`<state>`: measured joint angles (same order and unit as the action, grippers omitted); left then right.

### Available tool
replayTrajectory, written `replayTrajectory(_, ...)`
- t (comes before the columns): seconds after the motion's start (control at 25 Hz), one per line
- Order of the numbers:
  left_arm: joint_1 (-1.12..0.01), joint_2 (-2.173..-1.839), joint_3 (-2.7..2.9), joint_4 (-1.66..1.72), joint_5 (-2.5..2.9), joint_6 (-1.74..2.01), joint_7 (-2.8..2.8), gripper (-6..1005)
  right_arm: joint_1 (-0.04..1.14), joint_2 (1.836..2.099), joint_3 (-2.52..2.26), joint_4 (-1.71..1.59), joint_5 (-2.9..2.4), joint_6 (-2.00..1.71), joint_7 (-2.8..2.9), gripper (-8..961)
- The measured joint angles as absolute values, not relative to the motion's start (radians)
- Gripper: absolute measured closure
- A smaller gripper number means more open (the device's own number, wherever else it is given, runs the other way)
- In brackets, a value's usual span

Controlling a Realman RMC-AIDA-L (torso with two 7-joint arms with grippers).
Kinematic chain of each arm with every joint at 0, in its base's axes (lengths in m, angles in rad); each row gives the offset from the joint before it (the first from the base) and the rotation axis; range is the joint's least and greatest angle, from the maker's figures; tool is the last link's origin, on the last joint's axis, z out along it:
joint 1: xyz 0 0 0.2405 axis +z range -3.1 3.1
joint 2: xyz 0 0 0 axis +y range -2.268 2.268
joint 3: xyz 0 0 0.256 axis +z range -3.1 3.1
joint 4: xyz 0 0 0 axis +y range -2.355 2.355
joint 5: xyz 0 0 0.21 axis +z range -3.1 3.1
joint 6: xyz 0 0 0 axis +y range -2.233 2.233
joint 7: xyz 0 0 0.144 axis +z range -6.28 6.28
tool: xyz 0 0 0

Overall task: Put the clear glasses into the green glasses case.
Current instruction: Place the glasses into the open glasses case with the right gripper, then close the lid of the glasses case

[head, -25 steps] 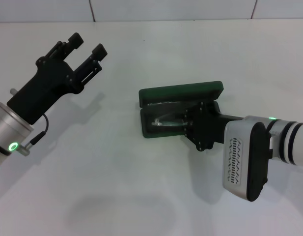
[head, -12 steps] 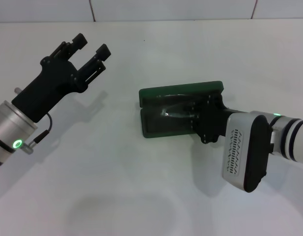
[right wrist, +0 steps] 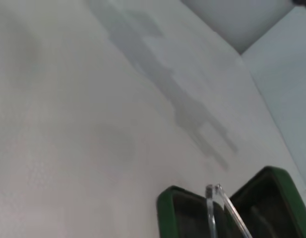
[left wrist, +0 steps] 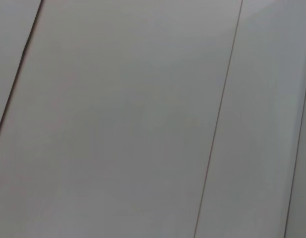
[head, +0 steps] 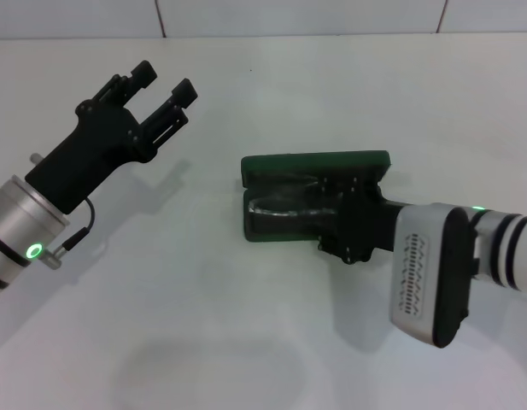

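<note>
One view (right wrist) shows clear glasses (right wrist: 218, 208) inside green glasses case (right wrist: 272, 198).

The green glasses case (head: 280, 162) lay open on the table (head: 272, 77), directly ahead of the right gripper (head: 336, 209), which reached into it. The clear glasses (head: 284, 203) sat inside, by that gripper's tips. The left gripper (head: 162, 84) hung well apart, off to the case's left.

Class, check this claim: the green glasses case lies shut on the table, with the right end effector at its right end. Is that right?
Not quite. The green glasses case lies open, its lid raised, as the head view shows, with the clear glasses inside. The right end effector is indeed at its right end.
</note>
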<state>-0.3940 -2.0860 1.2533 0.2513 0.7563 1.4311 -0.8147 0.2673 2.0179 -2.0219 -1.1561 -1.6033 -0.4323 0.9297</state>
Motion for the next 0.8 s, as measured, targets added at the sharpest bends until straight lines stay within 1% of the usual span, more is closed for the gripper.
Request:
replayTrajectory(0.12,-0.396,-2.086,1.253,0.242,0.756,1.431,-0.812,273,0.251,2.015,-1.974,-1.184,-1.604,-0.526,0.947,540)
replayTrajectory(0.28,-0.398,-2.087,1.253,0.241,0.756,1.423,-0.810,273,0.248,2.015,-1.839,-1.199,-1.638,-0.757,1.037,457)
replayTrajectory(0.48,-0.413,-2.088,1.253,0.241,0.758,1.420,-0.814,272,0.254,2.014,-1.711,-1.185,-1.658,-0.932,1.082,232)
replayTrajectory(0.64,-0.418,-2.089,1.253,0.239,0.764,1.420,-0.814,272,0.292,2.015,-1.681,-1.110,-1.657,-0.978,1.108,231)
replayTrajectory(0.8,-0.419,-2.089,1.253,0.231,0.772,1.420,-0.815,272,0.374,2.018,-1.680,-1.011,-1.649,-0.972,1.154,230)
